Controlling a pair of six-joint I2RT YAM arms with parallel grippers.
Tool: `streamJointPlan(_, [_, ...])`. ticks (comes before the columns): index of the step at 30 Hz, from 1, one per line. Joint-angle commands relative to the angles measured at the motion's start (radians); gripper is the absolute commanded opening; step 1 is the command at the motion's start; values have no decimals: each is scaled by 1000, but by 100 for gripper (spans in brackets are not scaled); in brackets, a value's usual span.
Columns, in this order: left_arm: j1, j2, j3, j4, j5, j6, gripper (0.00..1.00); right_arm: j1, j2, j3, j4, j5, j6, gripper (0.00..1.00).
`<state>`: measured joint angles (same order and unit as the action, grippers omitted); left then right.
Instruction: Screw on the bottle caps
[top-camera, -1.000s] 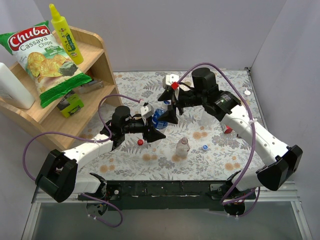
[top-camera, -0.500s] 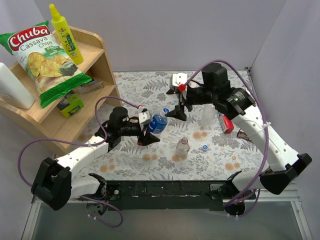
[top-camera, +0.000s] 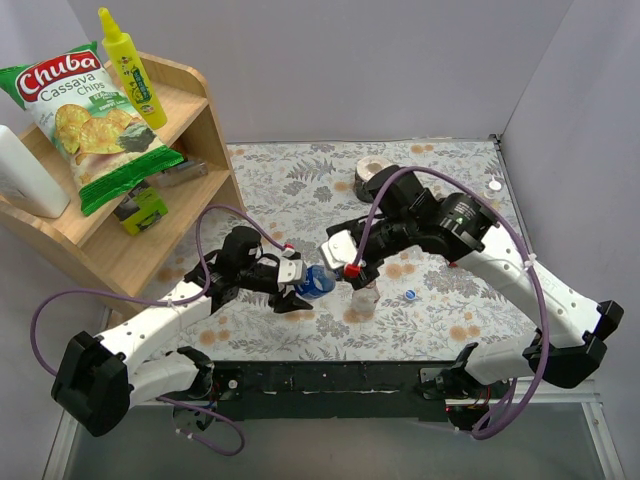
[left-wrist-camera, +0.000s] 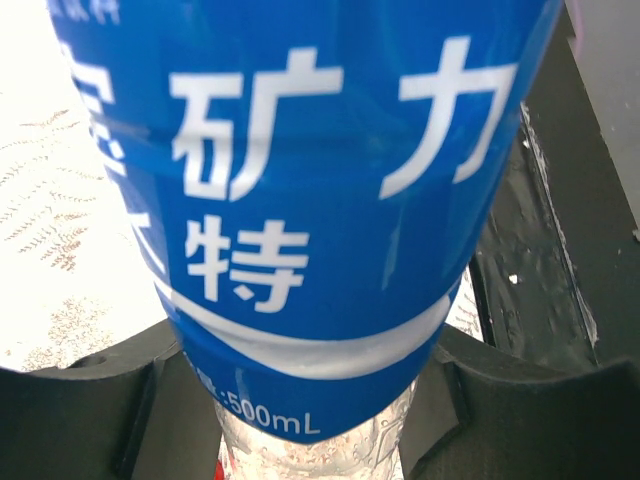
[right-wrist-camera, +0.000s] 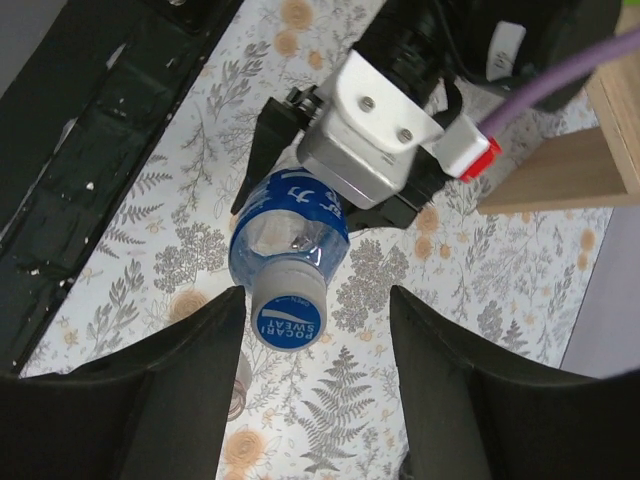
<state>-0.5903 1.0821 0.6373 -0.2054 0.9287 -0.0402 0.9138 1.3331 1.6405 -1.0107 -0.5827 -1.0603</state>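
Observation:
My left gripper (top-camera: 298, 281) is shut on a clear bottle with a blue label (top-camera: 318, 282), held tilted above the table. In the left wrist view the bottle (left-wrist-camera: 320, 200) fills the space between my fingers (left-wrist-camera: 80, 410). A blue-topped cap (right-wrist-camera: 287, 312) printed POCARI SWEAT sits on its neck. My right gripper (right-wrist-camera: 318, 330) is open around that cap, which lies nearer the left finger, not touching. In the top view the right gripper (top-camera: 345, 267) is at the bottle's cap end. A loose blue cap (top-camera: 409, 296) lies on the table. The red cap is hidden.
An uncapped clear bottle (top-camera: 366, 301) stands just right of the held bottle, its mouth (right-wrist-camera: 236, 385) beside my right gripper's left finger. A tape roll (top-camera: 372, 170) lies at the back. A wooden shelf (top-camera: 200, 130) with chips and a yellow squeeze bottle stands at the left.
My left gripper carried the blue-labelled bottle toward the front. My right arm swung down from the back to the bottle's cap end, uncovering the tape roll.

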Motion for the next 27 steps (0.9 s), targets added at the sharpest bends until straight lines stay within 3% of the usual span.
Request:
streamJointPlan(1, [-14,-19,27,-48,5,74,0,59,0,56,-74,53,-113,63])
streamJointPlan(9, [-29,-37,10,-25,-11,62,0,83,40,94,-172,93,-145,50])
streamJointPlan(21, [-51,-47,2,17,-47,16,0,94,48,74,-178,106,-153,51])
streamJointPlan(23, [-51,-44,1,26,-50,10,0,96,52,68,-174,110,-144,47])
streamJointPlan(27, [-52,-40,-7,60,-89,-26,0,92,70,74,-120,138,-38,25])
